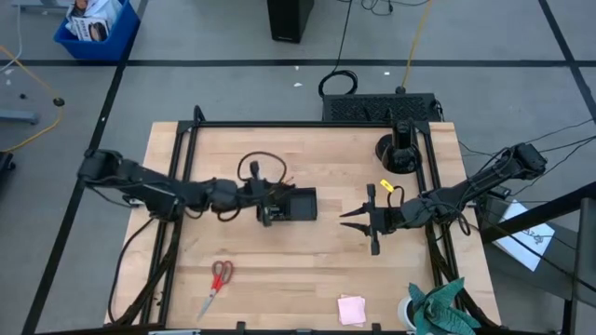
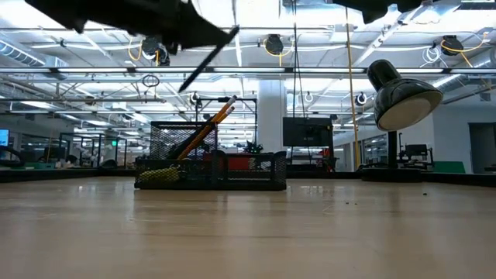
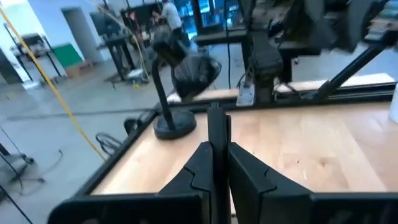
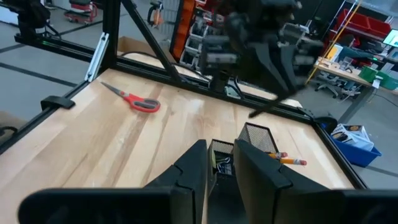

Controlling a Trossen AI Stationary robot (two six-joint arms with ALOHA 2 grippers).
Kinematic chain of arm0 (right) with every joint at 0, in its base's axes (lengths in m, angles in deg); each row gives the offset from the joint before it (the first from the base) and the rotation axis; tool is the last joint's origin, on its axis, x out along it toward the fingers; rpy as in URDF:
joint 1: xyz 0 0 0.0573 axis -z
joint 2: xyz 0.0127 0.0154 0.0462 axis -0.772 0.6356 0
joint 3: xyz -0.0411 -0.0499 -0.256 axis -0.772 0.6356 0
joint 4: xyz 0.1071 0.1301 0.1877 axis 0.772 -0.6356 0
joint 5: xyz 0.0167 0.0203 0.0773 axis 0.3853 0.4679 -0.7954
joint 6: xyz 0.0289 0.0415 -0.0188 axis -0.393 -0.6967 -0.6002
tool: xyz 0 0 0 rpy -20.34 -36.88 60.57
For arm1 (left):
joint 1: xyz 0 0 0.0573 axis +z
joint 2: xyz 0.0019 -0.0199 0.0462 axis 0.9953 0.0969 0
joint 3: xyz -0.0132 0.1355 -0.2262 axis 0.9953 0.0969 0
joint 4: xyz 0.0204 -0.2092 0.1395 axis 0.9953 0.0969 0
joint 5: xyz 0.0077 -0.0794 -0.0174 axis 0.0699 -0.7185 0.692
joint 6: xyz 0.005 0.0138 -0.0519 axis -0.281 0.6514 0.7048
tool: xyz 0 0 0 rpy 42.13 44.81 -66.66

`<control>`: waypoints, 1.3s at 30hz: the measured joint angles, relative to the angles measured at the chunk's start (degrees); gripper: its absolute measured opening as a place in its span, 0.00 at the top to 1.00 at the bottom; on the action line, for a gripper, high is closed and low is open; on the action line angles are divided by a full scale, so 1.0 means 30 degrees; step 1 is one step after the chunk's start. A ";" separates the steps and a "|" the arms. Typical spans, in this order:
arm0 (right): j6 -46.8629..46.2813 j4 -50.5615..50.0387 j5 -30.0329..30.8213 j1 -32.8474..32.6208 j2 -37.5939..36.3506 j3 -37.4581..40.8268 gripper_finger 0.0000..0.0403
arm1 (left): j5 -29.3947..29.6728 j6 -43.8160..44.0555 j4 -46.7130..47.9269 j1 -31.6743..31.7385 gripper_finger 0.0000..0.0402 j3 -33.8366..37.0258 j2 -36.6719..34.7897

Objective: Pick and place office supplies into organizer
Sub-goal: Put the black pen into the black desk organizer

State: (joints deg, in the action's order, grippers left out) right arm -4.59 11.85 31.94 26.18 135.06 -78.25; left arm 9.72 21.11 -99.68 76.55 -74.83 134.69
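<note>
The left gripper (image 3: pixel 217 163) is pinching a black pen (image 3: pixel 217 134) above the organizer (image 1: pixel 291 206), where orange pencils (image 2: pixel 208 125) are leaning. The right gripper (image 1: pixel 365 220) is hovering mid-table, its fingers slightly apart and empty. The scissors (image 1: pixel 216 284) and sticky-note pad (image 1: pixel 351 309) are lying near the table's (image 1: pixel 307 270) front edge

Bright overhead ceiling lights, soft shadows; wrist views blurred, perhaps motion.
</note>
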 joint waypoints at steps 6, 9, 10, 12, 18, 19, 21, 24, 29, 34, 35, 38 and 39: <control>0.0217 0.0118 0.0000 0.0000 0.0000 0.0002 0.82 | -0.1140 0.0130 -0.0438 0.1658 0.93 0.1039 0.0008; 0.0373 0.0108 0.0000 0.0000 0.0000 0.0000 0.82 | -0.2034 0.0737 -0.0878 0.2344 0.92 0.1904 0.0052; 0.0368 0.0113 0.0000 0.0000 0.0000 0.0000 0.82 | -0.2190 0.0993 -0.1237 0.2530 0.92 0.2234 0.0052; 0.0375 0.0098 0.0000 0.0000 0.0000 0.0007 0.82 | -0.2382 0.1448 -0.2043 0.2889 0.92 0.3001 0.0044; 0.0375 0.0135 0.0000 0.0000 0.0000 0.0007 0.82 | -0.2933 0.2124 -0.4726 0.3762 0.92 0.5078 0.0030; 0.0375 0.0145 0.0000 0.0000 0.0000 0.0004 0.82 | -0.3243 0.2239 -0.4744 0.3940 0.92 0.5220 0.0030; 0.0375 0.0315 0.0000 0.0000 0.0000 0.0001 0.82 | -0.3728 0.2528 -0.4656 0.4199 0.92 0.5295 0.0037; 0.0509 0.0465 0.0002 0.0000 0.0000 0.0002 0.82 | -0.4295 0.2450 -0.4717 0.4266 0.92 0.5295 0.0138; 0.0514 0.0550 0.0004 0.0000 0.0000 0.0004 0.82 | -0.4434 0.2281 -0.5488 0.4272 0.92 0.5286 0.1386; 0.0514 0.0545 0.0005 0.0000 0.0000 0.0002 0.82 | -0.4428 0.2306 -0.6965 0.4265 0.92 0.5284 0.3556; 0.0512 0.0540 0.0000 0.0000 0.0000 0.0005 0.82 | -0.4428 0.2323 -0.7175 0.4265 0.92 0.5251 0.3947; 0.0514 0.0535 0.0000 0.0000 0.0000 0.0007 0.82 | -0.4412 0.2828 -0.7468 0.4264 0.92 0.5221 0.4695; 0.0506 0.0543 0.0000 0.0000 0.0000 0.0000 0.82 | -0.4420 0.3015 -0.7572 0.4257 0.92 0.5214 0.4932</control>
State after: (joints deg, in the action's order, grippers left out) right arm -3.07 13.48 31.94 26.18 135.06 -78.25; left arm -3.54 30.16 -122.40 89.32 -59.18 149.49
